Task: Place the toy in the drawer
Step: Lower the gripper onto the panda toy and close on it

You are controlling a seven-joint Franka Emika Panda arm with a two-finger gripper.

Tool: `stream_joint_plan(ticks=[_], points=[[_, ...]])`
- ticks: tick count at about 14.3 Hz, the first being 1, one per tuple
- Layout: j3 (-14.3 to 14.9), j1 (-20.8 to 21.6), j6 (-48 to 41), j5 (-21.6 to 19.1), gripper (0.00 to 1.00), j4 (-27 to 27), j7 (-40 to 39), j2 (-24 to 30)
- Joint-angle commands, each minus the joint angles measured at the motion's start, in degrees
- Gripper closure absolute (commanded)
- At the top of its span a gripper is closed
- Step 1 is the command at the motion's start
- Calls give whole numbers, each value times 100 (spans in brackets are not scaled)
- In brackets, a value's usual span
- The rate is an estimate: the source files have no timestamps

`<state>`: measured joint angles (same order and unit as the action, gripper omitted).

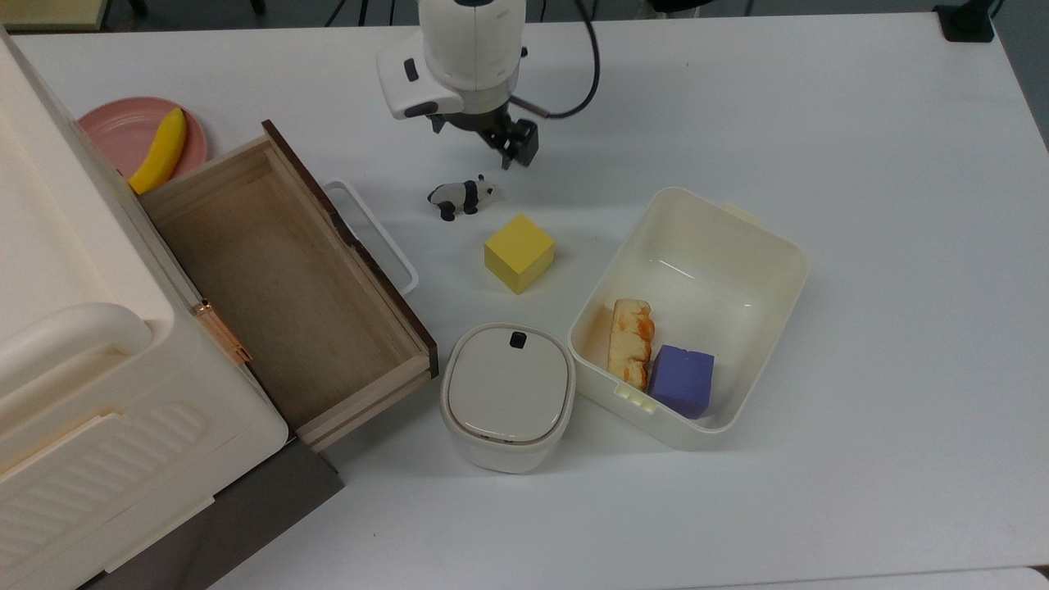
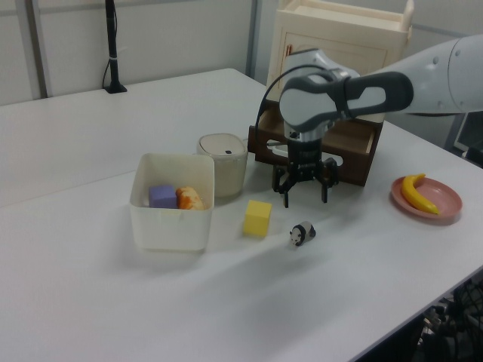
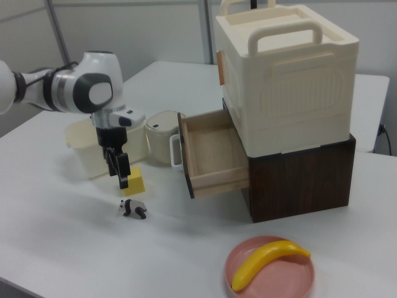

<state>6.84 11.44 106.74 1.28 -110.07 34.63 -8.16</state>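
Standing on its four little legs on the white surface [image 1: 860, 164], the toy [image 1: 460, 197] is a glossy black-and-white panda, just one of it, sitting between the drawer's handle and the yellow cube [image 1: 519, 252], apart from both. No writing or brand marks readable on anything I can see.

The hand [image 2: 305, 194] hangs well above the surface close to the panda, not touching it, with its two dark fingers spread apart and nothing between them.

The drawer [image 1: 287, 287] is pulled out, a long shallow box of pale raw-looking wood with a dark brown front panel and a white loop handle [image 1: 373, 233]. It sits in a dark wood base [image 3: 304, 180] with a big cream plastic case [image 3: 288, 68] stacked on top, ribbed side, moulded carry handle.

Cubes: two. The yellow one looks like matte foam, the purple cube [image 1: 682, 380] lies inside the open cream tub [image 1: 737, 246], a smooth rounded-corner rectangle. Next to the purple cube in the tub is one orange-and-cream lumpy piece [image 1: 630, 340], looks like toy bread.

One lidded off-white container [image 1: 507, 395], rounded square with a small black knob on the lid, stands between the drawer's corner and the tub.

One pink round plate [image 1: 123, 135] carries a single yellow banana [image 1: 160, 152].
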Motion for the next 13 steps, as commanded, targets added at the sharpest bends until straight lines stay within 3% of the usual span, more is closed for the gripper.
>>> stream_joint_plan(ticks=[1, 4, 9, 13], points=[[72, -80, 951, -31, 0, -585, 1106, 236], [63, -115, 1594, -5, 0, -901, 1564, 210], [11, -115, 2209, -5, 1, -1473, 1591, 192], [-103, -115, 2605, 4, 5, -1579, 1863, 53]])
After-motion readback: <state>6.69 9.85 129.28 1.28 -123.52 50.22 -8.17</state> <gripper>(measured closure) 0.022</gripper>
